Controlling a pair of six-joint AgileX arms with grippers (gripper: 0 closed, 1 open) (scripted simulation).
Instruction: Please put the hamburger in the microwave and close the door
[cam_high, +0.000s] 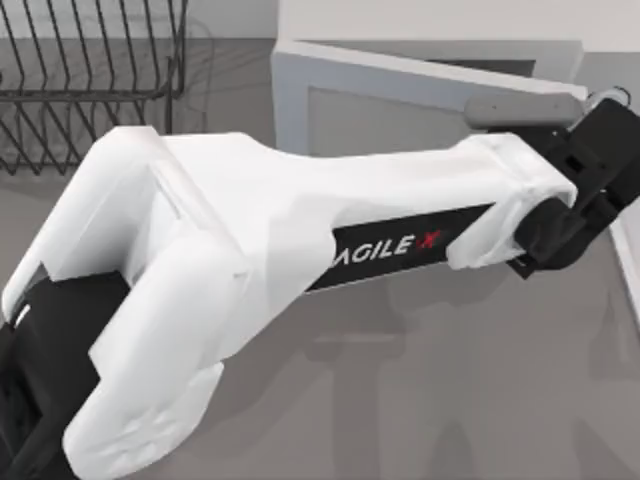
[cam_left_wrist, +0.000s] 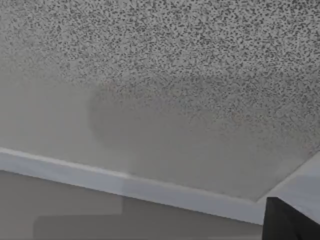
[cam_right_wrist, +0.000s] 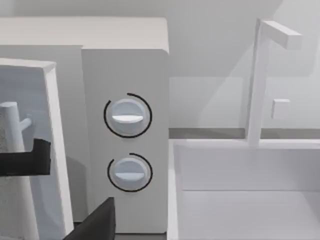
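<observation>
Closing the door (cam_high: 400, 115) looked to be the step in hand. The left arm reached across the bench (cam_high: 450, 400) from the near left. The left gripper (cam_high: 590, 170) sat at the door's free end, just beside the handle (cam_high: 520, 108). Whether it was spread or pinching could not be told. The door stood ajar, angled out from the microwave (cam_right_wrist: 125, 65), its edge forward of the knobs (cam_right_wrist: 127, 117). The left wrist view looked close onto a speckled panel with a pale frame. Where the hamburger lay could not be told. The right arm was idle, facing the knob panel.

Judgement: push near the handle, far from the hinge, and follow the door's arc, not a straight line. Keep contact flat, ease off as it meets the frame, and avoid catching the handle.
</observation>
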